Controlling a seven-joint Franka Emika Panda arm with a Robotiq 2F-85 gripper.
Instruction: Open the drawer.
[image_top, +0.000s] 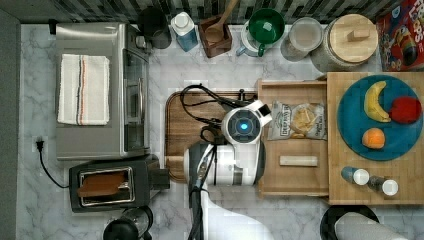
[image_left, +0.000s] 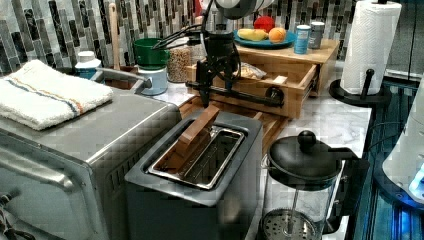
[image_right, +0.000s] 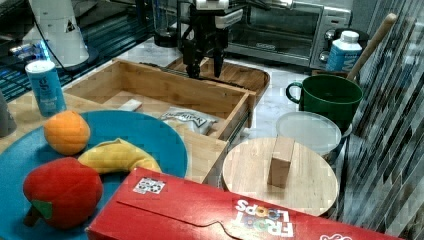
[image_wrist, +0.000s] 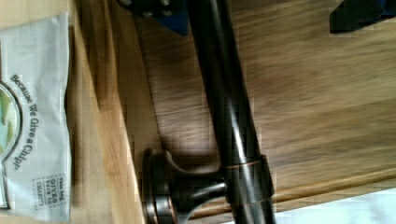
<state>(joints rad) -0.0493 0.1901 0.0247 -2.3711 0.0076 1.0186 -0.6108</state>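
The light-wood drawer (image_top: 295, 175) stands pulled out from under the box top, toward the top view's left. It holds a chip bag (image_top: 297, 120) and a small wooden block (image_top: 298, 160). Its dark metal handle (image_left: 235, 95) runs along the front wall. My gripper (image_right: 205, 67) hangs straight down over that front wall with its fingers apart. In the wrist view the handle (image_wrist: 224, 93) passes between the two fingertips (image_wrist: 156, 14), close to one and apart from the other. My wrist (image_top: 243, 126) covers the handle in the top view.
A dark brown cutting board (image_top: 175, 130) lies under the handle side. The box top carries a blue plate (image_top: 350, 130) with fruit and two shakers. A toaster (image_top: 112, 182), toaster oven (image_top: 100, 90), French press (image_left: 305, 170) and paper towel roll (image_left: 370, 45) stand around.
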